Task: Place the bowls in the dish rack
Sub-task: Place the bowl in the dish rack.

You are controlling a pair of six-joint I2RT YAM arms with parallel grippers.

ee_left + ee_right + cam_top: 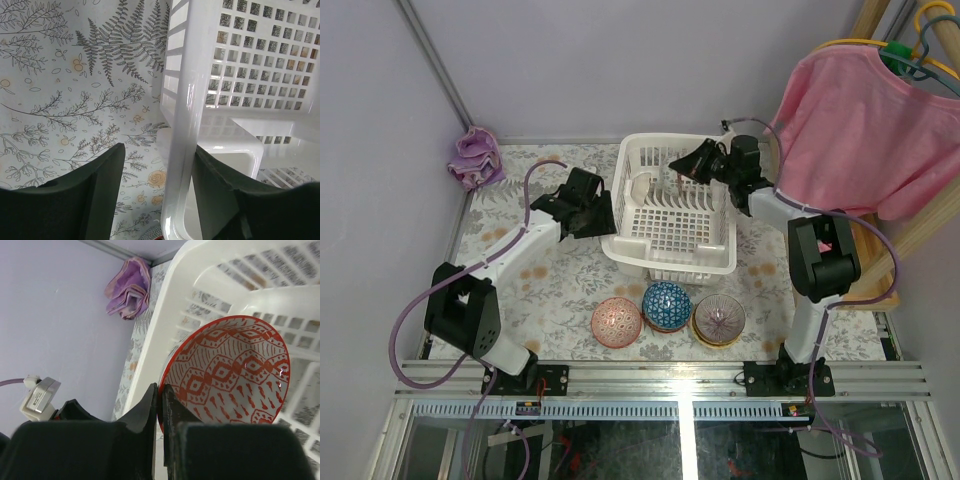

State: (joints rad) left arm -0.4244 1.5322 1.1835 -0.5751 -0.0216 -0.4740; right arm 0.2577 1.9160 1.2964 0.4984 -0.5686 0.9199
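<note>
Our left hand [592,210] stands open astride the dish rack [690,262] at its nine-o'clock wall; our right hand [161,405] pinches the red-patterned bowl [225,375] by its rim over the rack's twelve-o'clock end, not yet released; at six o'clock the pink bowl [617,322], blue bowl [667,305] and tan bowl [719,319] sit on the table [550,290]; we judge most loading remains.

Bright, even light; soft shadows; glare on dish rack [182,115] rim; wrist-view foreground slightly soft.
</note>
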